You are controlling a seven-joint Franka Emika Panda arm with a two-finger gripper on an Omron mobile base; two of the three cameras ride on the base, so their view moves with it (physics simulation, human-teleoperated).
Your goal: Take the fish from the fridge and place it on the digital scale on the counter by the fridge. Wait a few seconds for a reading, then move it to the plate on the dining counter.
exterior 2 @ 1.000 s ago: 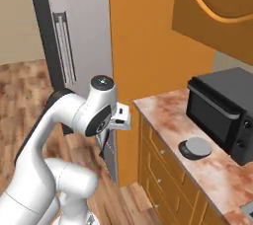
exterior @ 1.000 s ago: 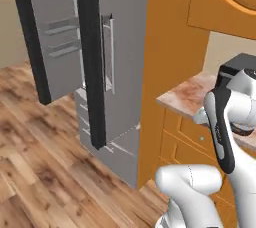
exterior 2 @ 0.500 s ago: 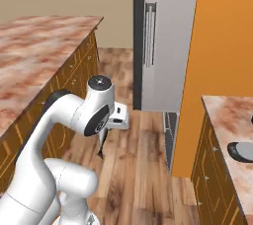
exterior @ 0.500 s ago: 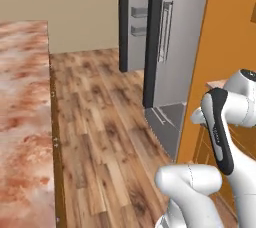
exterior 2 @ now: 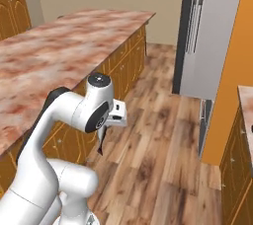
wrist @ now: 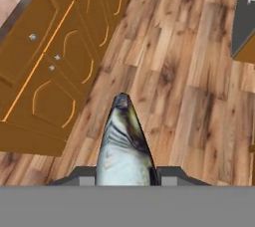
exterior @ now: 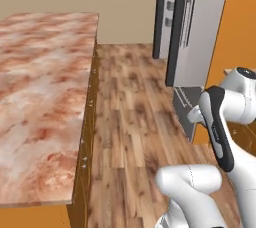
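My gripper (wrist: 124, 177) is shut on the fish (wrist: 124, 144), a flat grey fish whose pointed end sticks out past the fingers over the wooden floor. In the right base view the fish (exterior 2: 101, 142) hangs dark below the gripper (exterior 2: 103, 134), beside the dining counter (exterior 2: 59, 46). That big marbled slab, the dining counter (exterior: 40, 97), also takes up the left of the left base view. The fridge (exterior: 192, 32) stands behind to the right, its doors ajar; it is the fridge (exterior 2: 210, 31) in the right base view too. The plate and the digital scale are out of view.
Orange cabinet doors (wrist: 55, 56) under the dining counter are close on the left of the hand view. A wooden floor (exterior 2: 163, 155) runs between slab and fridge. A corner of the short counter (exterior 2: 246, 108) shows at the right edge, next to an orange side panel (exterior 2: 232, 71).
The whole picture has swung: the base has turned from the fridge and short counter toward the dining counter. The arm keeps its pose, with the fish still in the gripper.
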